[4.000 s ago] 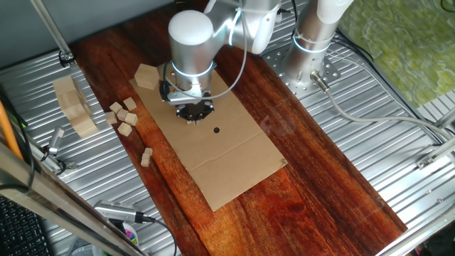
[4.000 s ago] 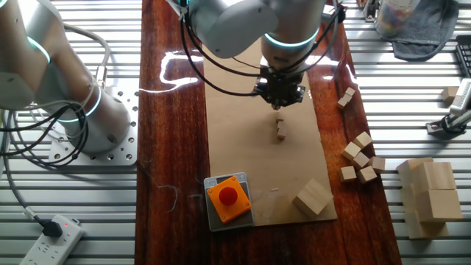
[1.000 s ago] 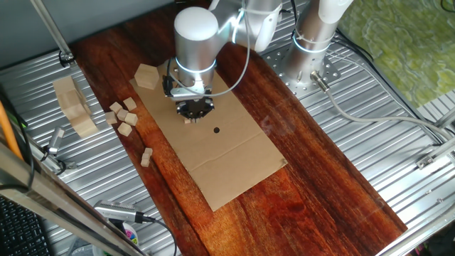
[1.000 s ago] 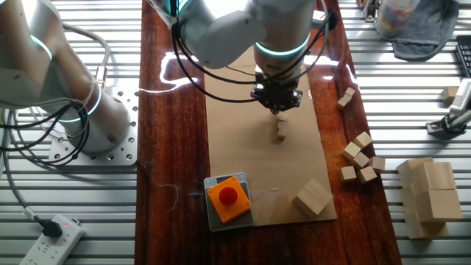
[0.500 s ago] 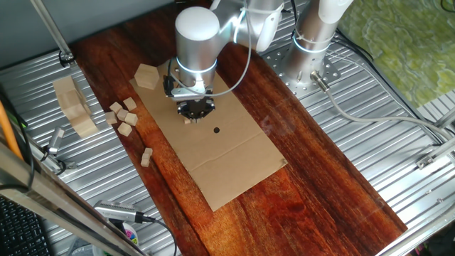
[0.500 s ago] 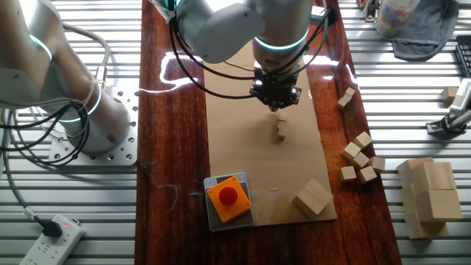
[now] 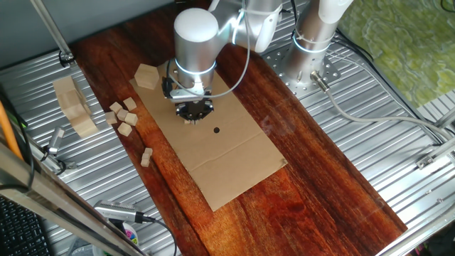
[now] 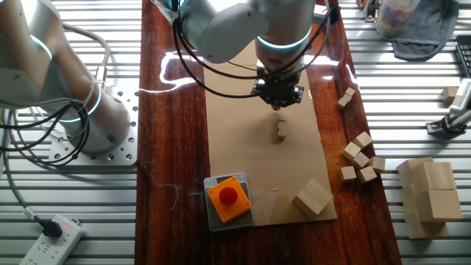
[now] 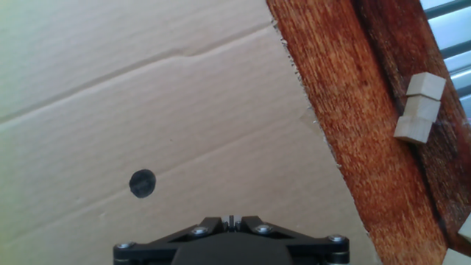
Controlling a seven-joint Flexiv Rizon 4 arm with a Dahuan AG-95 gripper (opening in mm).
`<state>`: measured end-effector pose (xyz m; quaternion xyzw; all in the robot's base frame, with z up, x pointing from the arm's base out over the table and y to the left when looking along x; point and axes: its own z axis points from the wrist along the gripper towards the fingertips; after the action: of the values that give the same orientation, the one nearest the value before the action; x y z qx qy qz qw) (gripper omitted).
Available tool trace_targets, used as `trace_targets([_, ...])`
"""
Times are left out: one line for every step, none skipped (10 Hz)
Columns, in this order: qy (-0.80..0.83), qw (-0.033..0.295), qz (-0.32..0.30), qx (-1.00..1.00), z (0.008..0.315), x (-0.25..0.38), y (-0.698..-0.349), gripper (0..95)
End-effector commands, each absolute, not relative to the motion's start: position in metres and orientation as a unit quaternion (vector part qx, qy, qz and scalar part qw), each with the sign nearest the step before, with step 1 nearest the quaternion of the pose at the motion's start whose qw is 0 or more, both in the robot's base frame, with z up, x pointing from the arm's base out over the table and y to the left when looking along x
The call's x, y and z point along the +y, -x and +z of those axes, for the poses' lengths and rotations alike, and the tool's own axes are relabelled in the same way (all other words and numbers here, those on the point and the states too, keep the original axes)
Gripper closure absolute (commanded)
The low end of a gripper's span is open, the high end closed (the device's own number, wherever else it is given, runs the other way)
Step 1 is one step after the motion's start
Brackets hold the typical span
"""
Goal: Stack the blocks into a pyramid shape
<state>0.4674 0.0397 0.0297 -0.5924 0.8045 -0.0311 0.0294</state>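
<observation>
Cardboard, a plain brown sheet (image 7: 213, 153), lies on the dark wooden tabletop (image 7: 313, 178) and serves as the reference for all positions below. A small black dot (image 7: 216, 130) is marked near the sheet's middle; in the hand view the same dot (image 9: 142, 183) appears just ahead of the gripper body.

Gripper (image 7: 193, 114): hangs low over the sheet, just beside the dot, on the side toward the hexagonal wooden piece (image 7: 146, 75), which rests at one corner of the sheet. From the other fixed view the gripper (image 8: 278, 101) stands over the sheet's centre line. The fingers are pressed together.

Blocks: one pale block (image 8: 280, 130), possibly two set together, stands on the sheet just beside the gripper, on the side toward the orange button box (image 8: 227, 199). A cluster of loose blocks (image 7: 123, 116) lies off the sheet's long edge on the bare wood, near the hexagonal piece. Three more blocks (image 7: 146, 157), touching end to end, lie farther along that same edge; the hand view shows them as a row (image 9: 417, 107) well clear of the cardboard.

A large pale slab-like block (image 7: 74, 106) rests beyond the cluster, on the ribbed metal surface (image 7: 43, 92) beside the wood.
</observation>
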Motion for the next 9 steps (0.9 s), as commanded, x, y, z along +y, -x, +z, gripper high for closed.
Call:
trace_targets([0.594,0.035,-0.035,0.803,0.0246,0.0383,-0.4704,95.0])
trace_targets([0.595,0.036,-0.035,0.802,0.0232,0.0379,-0.4711,95.0])
trace_targets([0.595,0.037,-0.036,0.802,0.0226,0.0377,-0.4714,95.0])
trace_targets([0.597,0.037,-0.036,0.801,0.0224,0.0376,-0.4714,95.0])
trace_targets([0.597,0.037,-0.037,0.800,0.0224,0.0374,-0.4714,95.0])
trace_targets([0.598,0.038,-0.038,0.799,0.0225,0.0372,-0.4714,95.0])
trace_targets([0.599,0.038,-0.038,0.799,0.0225,0.0370,-0.4714,95.0])
trace_targets([0.604,0.037,-0.040,0.795,0.0227,0.0365,-0.4713,95.0])
trace_targets([0.605,0.037,-0.040,0.794,0.0227,0.0365,-0.4713,95.0])
